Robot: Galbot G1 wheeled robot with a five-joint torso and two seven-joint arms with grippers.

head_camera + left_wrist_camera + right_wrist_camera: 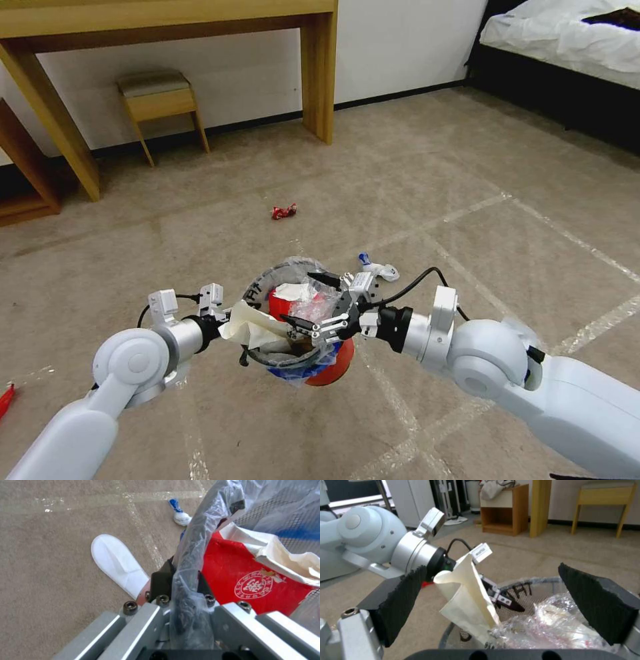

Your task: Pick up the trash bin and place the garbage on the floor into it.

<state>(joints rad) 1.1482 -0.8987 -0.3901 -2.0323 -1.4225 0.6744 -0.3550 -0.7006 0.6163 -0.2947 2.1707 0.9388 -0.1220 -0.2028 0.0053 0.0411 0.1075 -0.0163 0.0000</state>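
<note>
The trash bin [331, 371], red base with a grey mesh rim and a plastic liner, hangs in front of me. My left gripper [181, 580] is shut on its rim and liner. Inside lie a red-white carton [246, 580], cream crumpled paper [250, 323] and clear plastic [553, 627]. Over the bin's mouth my right gripper [303, 300] stands open with nothing between its black pads [403, 597]. On the carpet lie garbage pieces: a red wrapper [284, 212], a white-blue tissue [380, 270] and a white slipper sole [116, 562] beside the bin.
A wooden desk [320, 67] and a small stool [160, 100] stand against the far wall. A bed [567, 40] is at the back right. Something red [5, 400] lies at the left edge. Tape lines cross the carpet.
</note>
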